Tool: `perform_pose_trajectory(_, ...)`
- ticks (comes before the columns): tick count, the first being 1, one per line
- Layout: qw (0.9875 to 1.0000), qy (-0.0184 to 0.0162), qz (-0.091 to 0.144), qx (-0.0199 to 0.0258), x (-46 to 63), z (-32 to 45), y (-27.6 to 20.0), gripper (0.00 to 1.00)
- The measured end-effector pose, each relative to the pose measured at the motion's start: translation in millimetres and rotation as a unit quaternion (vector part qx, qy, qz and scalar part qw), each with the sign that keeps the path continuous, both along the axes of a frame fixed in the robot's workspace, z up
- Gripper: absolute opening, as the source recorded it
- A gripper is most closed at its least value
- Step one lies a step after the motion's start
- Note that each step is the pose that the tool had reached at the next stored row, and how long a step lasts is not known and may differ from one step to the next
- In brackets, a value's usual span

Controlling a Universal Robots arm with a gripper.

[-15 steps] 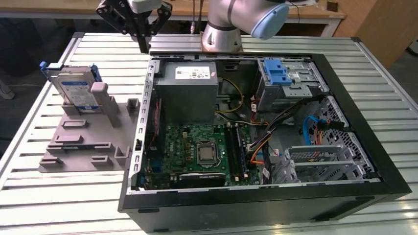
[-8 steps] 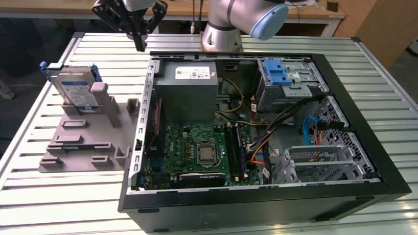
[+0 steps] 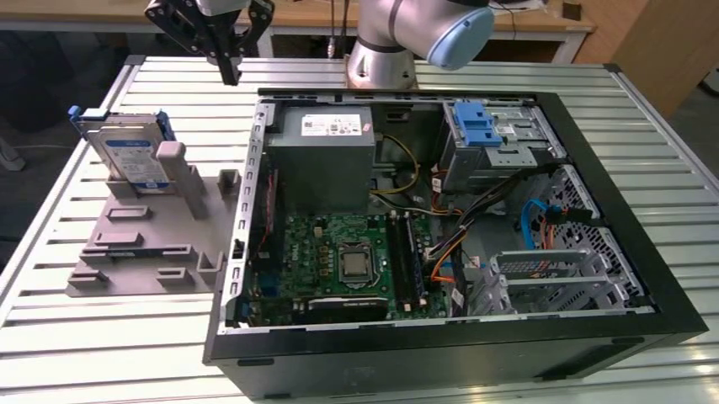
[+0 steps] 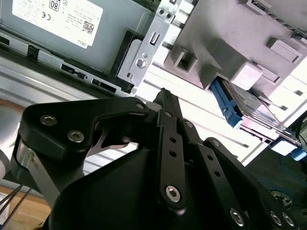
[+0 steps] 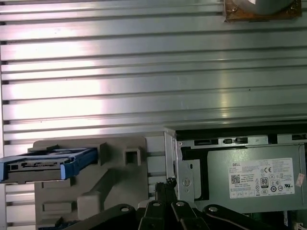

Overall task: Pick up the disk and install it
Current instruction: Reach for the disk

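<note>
Slatted metal table point(image 3: 113, 337) carries a grey holder point(image 3: 135, 244) with the disk point(image 3: 126, 156) standing in it; pincer point(image 3: 231, 77) pressed together, empty.

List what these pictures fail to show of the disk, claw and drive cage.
The disk: in the exterior view its lower end hides inside the grey holder.
The disk, first wrist view: edge-on, cut by the picture's edge, label unseen.
The claw: the exterior view's top edge cuts off its upper body.
The drive cage: in the exterior view the blue latch covers its inside.
</note>
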State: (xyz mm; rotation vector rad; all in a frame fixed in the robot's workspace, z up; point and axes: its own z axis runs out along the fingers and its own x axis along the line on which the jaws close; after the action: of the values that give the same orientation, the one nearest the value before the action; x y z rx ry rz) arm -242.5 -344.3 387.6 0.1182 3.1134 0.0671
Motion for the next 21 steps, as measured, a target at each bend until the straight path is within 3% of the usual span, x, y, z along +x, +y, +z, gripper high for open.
perform_pose_trajectory(6,1.0,0.0001,0.0,0.0,-16.3,-0.5,4.0,0.11)
perform_pose_trajectory(21,1.0,0.0,0.0,0.0,-45.6,-1.7,7.1,0.11)
